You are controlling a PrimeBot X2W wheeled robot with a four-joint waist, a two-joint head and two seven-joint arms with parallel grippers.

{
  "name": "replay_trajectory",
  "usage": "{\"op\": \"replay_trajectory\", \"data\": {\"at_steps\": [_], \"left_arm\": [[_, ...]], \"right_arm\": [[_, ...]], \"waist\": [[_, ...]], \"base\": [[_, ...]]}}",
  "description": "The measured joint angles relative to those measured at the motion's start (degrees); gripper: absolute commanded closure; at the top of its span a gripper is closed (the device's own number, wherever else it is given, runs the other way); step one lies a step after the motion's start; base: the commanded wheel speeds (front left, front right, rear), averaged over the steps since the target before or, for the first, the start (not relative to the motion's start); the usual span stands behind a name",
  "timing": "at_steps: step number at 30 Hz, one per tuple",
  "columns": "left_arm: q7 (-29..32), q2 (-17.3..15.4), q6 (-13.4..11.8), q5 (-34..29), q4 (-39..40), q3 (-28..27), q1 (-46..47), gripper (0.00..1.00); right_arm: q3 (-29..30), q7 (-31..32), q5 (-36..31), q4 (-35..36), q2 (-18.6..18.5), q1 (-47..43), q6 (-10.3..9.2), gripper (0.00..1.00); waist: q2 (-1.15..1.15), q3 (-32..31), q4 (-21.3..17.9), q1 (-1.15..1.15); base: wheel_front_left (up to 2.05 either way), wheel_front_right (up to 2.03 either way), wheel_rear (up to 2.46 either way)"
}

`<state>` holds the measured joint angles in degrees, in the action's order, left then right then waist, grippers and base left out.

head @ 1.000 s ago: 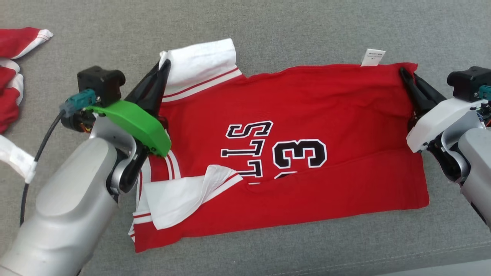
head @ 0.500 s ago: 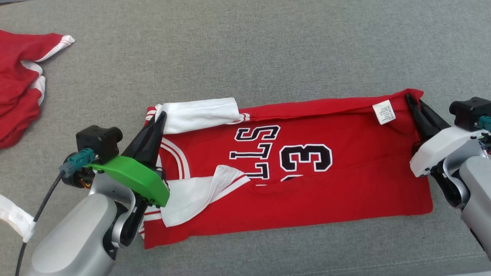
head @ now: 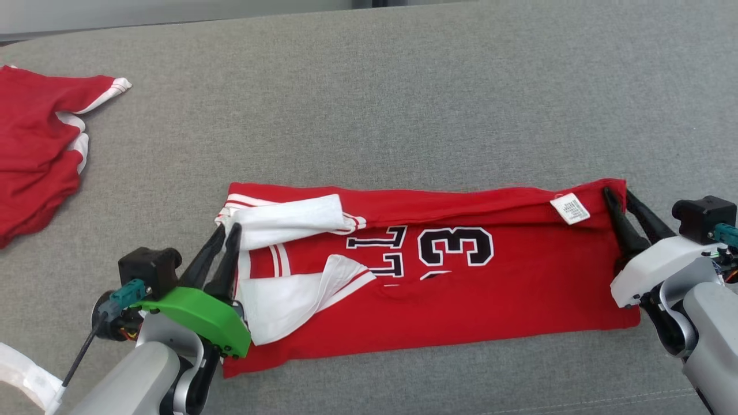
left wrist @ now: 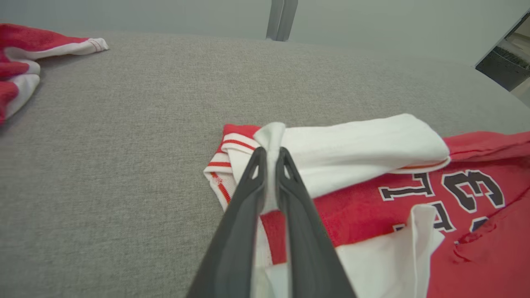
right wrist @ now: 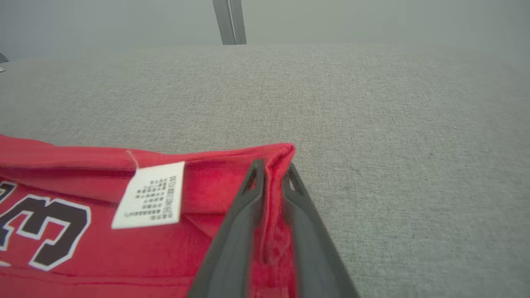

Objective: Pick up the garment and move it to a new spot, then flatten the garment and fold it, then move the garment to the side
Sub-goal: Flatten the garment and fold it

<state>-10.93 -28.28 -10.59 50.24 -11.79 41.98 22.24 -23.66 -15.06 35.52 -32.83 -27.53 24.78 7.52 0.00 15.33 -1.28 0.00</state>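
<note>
The garment point(head: 461, 288), a red jersey with black lettering and white sleeves, lies in a long folded strip on the grey cushion point(head: 403, 104). My left gripper point(head: 226, 233) is at the jersey's left end. Its fingers stand slightly parted, with a white sleeve fold point(left wrist: 271, 136) still between them. My right gripper point(head: 617, 195) sits at the far right corner, beside the white care label point(head: 569, 208). Those fingers are also a little apart, and the red corner point(right wrist: 275, 157) lies loosely between them. Both grippers rest low at the cushion.
A second red and white garment point(head: 34, 150) lies bunched at the far left. A white strap point(head: 23, 374) and a black cable hang by my left forearm. The cushion's far edge runs along the top, with a grey post point(left wrist: 281, 18) behind it.
Both grippers brought the jersey's far edge toward me and down, folding it over the lettering. Their fingers, pressed together before, now stand slightly apart. The head view shifted.
</note>
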Motion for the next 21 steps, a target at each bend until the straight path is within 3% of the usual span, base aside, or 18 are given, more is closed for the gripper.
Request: {"op": "replay_trajectory", "data": {"at_steps": [6,9,12,15,21], "left_arm": [[-3.2,1.2,-0.5,-0.4,-1.5,-2.0,-2.7,0.00],[-3.9,2.0,-2.2,-3.3,-1.0,-7.1,-4.6,0.00],[-4.1,4.5,-3.7,-11.1,4.0,-16.6,-6.6,0.00],[-4.1,9.1,-4.0,-19.9,9.1,-25.9,-11.8,0.00],[-4.1,16.2,-1.0,-33.0,14.7,-36.5,-18.8,0.00]], "right_arm": [[3.7,0.0,-1.1,4.2,0.6,-4.0,0.00,0.00],[4.9,0.0,-1.5,5.8,0.7,-5.8,0.00,0.00],[6.2,0.0,-1.5,5.6,1.2,-6.6,0.00,0.00],[7.0,0.0,-1.0,3.3,1.9,-6.7,0.00,0.00],[10.4,0.0,0.3,-0.9,4.0,-4.5,0.00,0.00]], "waist": [[0.00,-2.6,-0.1,0.00],[0.00,-4.0,-0.2,0.00],[0.00,-5.0,-0.2,0.00],[0.00,-5.5,0.1,0.00],[0.00,-5.4,1.0,0.00]], "base": [[0.00,0.00,0.00],[0.00,0.00,0.00],[0.00,0.00,0.00],[0.00,0.00,0.00],[0.00,0.00,0.00]]}}
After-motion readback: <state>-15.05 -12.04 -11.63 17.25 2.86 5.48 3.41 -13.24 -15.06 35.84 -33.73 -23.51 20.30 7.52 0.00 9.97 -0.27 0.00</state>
